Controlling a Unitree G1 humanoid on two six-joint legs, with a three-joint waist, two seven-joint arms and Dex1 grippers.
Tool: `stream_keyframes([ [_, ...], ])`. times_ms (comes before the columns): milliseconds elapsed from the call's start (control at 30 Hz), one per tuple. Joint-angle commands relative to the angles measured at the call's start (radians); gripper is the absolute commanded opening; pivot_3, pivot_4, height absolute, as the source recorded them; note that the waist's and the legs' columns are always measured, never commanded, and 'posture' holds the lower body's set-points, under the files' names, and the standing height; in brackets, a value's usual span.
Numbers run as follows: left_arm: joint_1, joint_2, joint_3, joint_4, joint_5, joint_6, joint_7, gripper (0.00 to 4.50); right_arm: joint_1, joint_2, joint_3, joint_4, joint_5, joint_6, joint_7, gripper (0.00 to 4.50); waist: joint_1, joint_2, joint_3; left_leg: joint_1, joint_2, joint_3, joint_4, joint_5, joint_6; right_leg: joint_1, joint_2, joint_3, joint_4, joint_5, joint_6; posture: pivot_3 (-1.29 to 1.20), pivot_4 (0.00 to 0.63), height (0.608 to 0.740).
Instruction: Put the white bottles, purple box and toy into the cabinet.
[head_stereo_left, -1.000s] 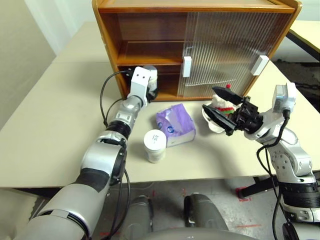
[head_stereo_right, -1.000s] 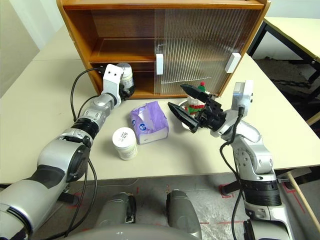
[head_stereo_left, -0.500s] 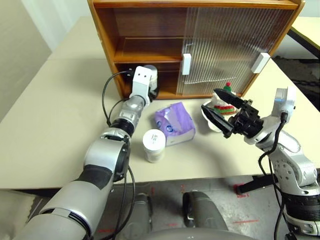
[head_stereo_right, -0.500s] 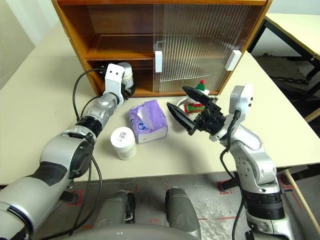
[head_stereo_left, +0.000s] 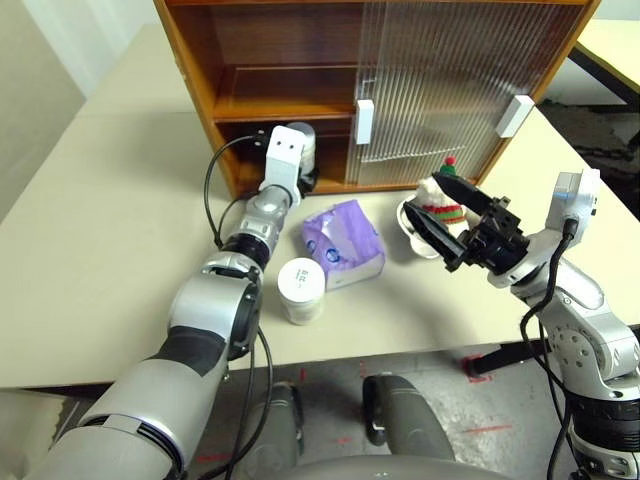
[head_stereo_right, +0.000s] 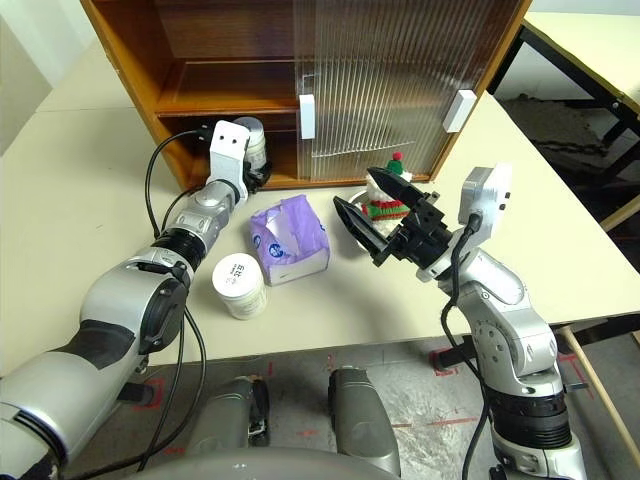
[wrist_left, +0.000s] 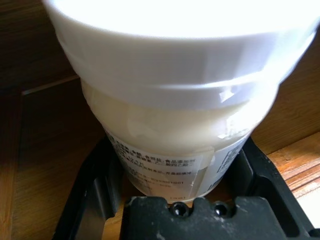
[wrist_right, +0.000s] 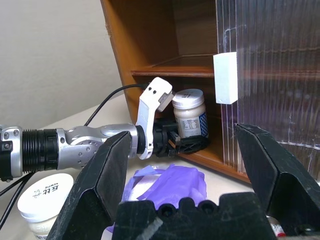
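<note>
At the cabinet (head_stereo_left: 380, 90), on its open side, I see my left end effector (wrist_right: 187, 142) reaching into the lower compartment with one white bottle (wrist_right: 189, 114) between its fingers (wrist_left: 262, 170); the left wrist view shows the black fingers standing on both sides of the bottle's lower body, clamped on it; the bottle stands upright, at the compartment's front edge, though I cannot tell whether its base rests on the cabinet floor; the ribbed sliding doors (head_stereo_left: 450, 80) cover the other half of the cabinet, their white handles (head_stereo_left: 364, 121) near the middle and at the far end; the middle shelf (head_stereo_left: 285, 105) above the bottle carries nothing I can make out; in front of the cabinet, on the tabletop (head_stereo_left: 110, 230), the purple box (head_stereo_left: 343, 243) lies just beside my left arm, apart from the cabinet; the second white bottle (head_stereo_left: 300, 290) stands upright nearer to me than the box, just beside it; in front of the closed doors the toy (head_stereo_left: 447, 198) sits in a shallow bowl (head_stereo_left: 412, 228), its red-and-green hat up; my right end effector (head_stereo_left: 455, 222) hangs above the tabletop in front of the doors, close over the toy and bowl, its two fingers (wrist_right: 102, 172) spread wide apart and holding nothing; I cannot tell whether it touches the toy.
</note>
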Motion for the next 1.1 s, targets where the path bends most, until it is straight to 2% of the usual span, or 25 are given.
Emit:
stream_keyframes([
  [33,-0.019,-0.010,0.007,0.015,0.013,0.022,0.020,3.91,0.009,-0.001,0.001,-0.017,0.014,0.003,0.001,4.50,-0.003,0.000,0.002,0.000,0.000,0.000,0.000,0.000,0.000,0.000,0.000,0.000,0.000,0.000,0.000,-0.20,0.141,0.740],
  [100,-0.020,-0.011,0.019,0.016,0.003,0.026,0.020,4.45,0.011,0.001,0.003,-0.014,0.014,-0.001,0.004,4.50,-0.003,0.000,0.003,0.000,0.000,0.000,0.000,0.000,0.000,0.000,0.000,0.000,0.000,0.000,0.000,-0.20,0.141,0.740],
  [500,-0.006,-0.008,0.048,-0.003,-0.013,0.024,0.007,4.45,-0.016,0.007,0.016,0.019,0.013,-0.008,0.033,4.50,-0.003,0.000,0.008,0.000,0.000,0.000,0.000,0.000,0.000,-0.001,0.000,0.000,0.000,0.000,0.000,-0.17,0.121,0.740],
  [800,0.074,-0.009,0.047,-0.093,-0.025,0.023,-0.031,4.45,-0.053,0.023,0.032,0.094,-0.003,-0.047,0.100,4.50,-0.002,0.000,0.008,0.000,0.000,0.000,-0.001,0.000,0.000,-0.001,0.000,0.000,0.000,0.000,0.000,-0.12,0.098,0.740],
  [1100,0.237,0.005,0.036,-0.358,-0.053,0.127,-0.112,4.45,-0.093,0.030,0.064,0.140,-0.013,-0.061,0.147,4.50,0.004,0.000,0.007,0.000,0.000,0.000,0.000,0.000,0.000,-0.001,0.000,0.001,0.001,0.000,0.000,-0.06,0.087,0.740],
])
